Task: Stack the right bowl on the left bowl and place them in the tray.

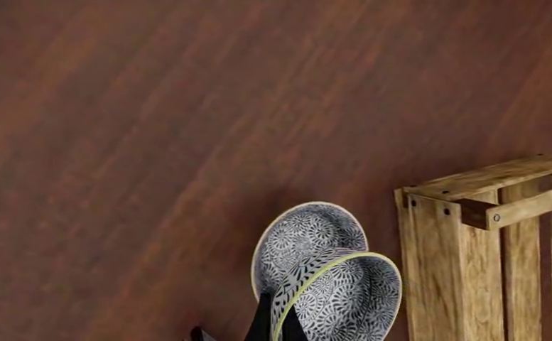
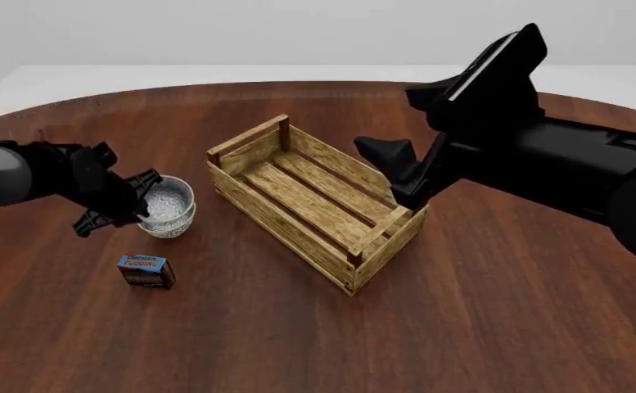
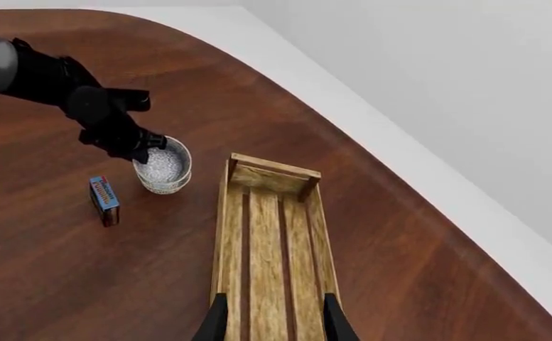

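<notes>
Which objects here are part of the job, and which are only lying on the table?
Job: two bowls, one held tilted at the rim by the left gripper over the other; tray, no bowls in it; right gripper, open above the tray.
Lying about: small blue-topped box.

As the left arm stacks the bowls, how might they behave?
The bowls look rigid and glazed, so probably slippery. The left end effector grips only one rim edge, so the held bowl may tilt. Once merely nested, the upper bowl could shift. The tray sits close by.
</notes>
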Available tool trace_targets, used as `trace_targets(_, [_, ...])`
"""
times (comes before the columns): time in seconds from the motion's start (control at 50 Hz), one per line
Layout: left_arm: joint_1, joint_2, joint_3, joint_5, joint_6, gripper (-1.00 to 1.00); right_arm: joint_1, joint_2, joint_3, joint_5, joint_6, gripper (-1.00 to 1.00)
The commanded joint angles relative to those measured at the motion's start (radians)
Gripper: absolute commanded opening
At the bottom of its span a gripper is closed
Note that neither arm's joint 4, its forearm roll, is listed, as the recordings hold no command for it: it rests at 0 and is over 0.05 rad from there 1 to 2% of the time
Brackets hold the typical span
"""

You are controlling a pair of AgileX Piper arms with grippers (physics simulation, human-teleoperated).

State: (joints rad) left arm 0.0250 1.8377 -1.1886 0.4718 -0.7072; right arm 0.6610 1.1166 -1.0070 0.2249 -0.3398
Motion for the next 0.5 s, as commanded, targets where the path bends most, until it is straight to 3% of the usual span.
trace_targets(0.02, [-0.007,-0.004,-0.026,0.017,0.018,-1.00,-0.001,-0.004,0.002,0.001,-0.001,1.00])
trace_targets(0.24, [-0.003,0.006,-0.027,0.018,0.026,-1.00,-0.002,-0.007,0.002,0.002,-0.001,1.00])
trace_targets(0.26, [-0.002,0.006,-0.027,0.019,0.026,1.00,-0.002,-0.007,0.002,0.002,-0.001,1.00])
trace_targets(0.5, [-0.012,-0.037,-0.037,0.048,0.021,1.00,-0.002,-0.010,0.003,0.003,-0.002,1.00])
